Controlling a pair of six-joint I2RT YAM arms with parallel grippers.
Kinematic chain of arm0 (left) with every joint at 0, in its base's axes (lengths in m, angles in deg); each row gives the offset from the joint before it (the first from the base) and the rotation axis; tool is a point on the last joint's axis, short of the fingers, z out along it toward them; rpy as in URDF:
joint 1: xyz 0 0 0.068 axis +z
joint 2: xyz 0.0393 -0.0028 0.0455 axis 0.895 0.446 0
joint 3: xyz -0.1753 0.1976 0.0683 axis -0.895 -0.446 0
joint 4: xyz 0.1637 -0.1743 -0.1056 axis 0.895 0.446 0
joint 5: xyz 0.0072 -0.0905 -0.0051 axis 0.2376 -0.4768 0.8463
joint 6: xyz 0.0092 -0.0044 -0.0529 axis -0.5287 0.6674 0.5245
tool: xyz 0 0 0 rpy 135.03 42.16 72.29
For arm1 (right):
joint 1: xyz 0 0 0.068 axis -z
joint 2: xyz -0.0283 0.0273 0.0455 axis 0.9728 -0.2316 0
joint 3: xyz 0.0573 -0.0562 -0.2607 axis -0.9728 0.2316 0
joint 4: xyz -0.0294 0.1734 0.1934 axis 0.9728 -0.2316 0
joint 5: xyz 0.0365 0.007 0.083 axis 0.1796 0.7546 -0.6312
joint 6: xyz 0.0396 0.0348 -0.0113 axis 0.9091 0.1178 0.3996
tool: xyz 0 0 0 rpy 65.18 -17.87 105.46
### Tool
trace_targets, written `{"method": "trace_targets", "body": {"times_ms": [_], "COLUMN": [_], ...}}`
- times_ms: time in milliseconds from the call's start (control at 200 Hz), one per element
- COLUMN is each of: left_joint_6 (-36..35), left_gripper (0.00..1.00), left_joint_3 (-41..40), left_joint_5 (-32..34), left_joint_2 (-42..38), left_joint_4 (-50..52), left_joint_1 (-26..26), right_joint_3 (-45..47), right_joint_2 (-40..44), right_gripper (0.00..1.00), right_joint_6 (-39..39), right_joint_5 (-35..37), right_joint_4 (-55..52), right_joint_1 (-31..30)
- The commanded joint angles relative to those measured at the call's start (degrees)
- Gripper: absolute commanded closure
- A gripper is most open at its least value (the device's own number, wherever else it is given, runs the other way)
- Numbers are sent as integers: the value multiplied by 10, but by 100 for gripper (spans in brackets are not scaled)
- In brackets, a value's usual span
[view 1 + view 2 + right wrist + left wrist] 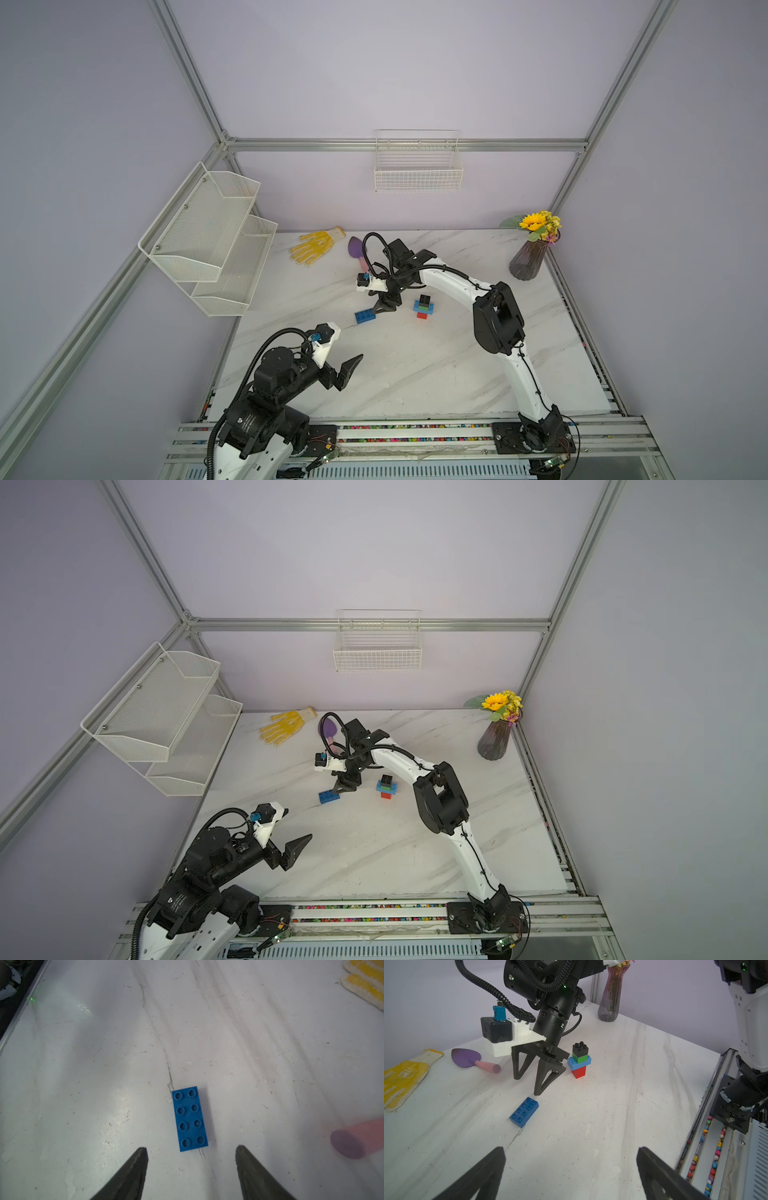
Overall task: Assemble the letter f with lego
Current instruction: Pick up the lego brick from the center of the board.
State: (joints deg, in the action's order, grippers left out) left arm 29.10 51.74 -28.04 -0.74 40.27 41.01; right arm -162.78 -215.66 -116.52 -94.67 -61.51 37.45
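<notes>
A loose blue lego brick (365, 316) (329, 796) (524, 1112) (190, 1119) lies flat on the marble table (415, 374), studs up. To its right stands a joined lego stack (424, 306) (387, 786) (579, 1059): red at the bottom, then a blue bar, green, and black on top. My right gripper (384, 307) (345, 786) (527, 1084) (191, 1148) hangs open between the two. It points down with its fingertips just short of the loose brick's near end and holds nothing. My left gripper (351, 372) (299, 848) (570, 1148) is wide open and empty over bare table, nearer the front.
A yellow glove (316, 245) and a purple trowel with a pink handle (357, 251) lie behind the right gripper. A vase of flowers (528, 257) stands at the back right corner. A white mesh shelf (208, 237) overhangs the left edge. A rail (415, 428) runs along the front.
</notes>
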Motion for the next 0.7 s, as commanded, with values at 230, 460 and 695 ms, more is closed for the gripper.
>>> {"method": "trace_targets", "body": {"times_ms": [230,460,695], "left_joint_6": [-3,-5,-6], "left_gripper": [0,0,0], "left_joint_3": [4,5,5], "left_joint_5": [5,1,0], "left_joint_2": [-5,-6,-8], "left_joint_4": [-19,-17,-16], "left_joint_1": [5,9,15], "right_joint_3": [-45,-68,-87], "right_joint_2": [-65,-93,-108], "right_gripper": [28,28,28], "right_joint_6": [-6,3,2], "right_joint_5": [19,42,48], "right_joint_4": [5,7,3], "right_joint_1": [-38,-46,-49]}}
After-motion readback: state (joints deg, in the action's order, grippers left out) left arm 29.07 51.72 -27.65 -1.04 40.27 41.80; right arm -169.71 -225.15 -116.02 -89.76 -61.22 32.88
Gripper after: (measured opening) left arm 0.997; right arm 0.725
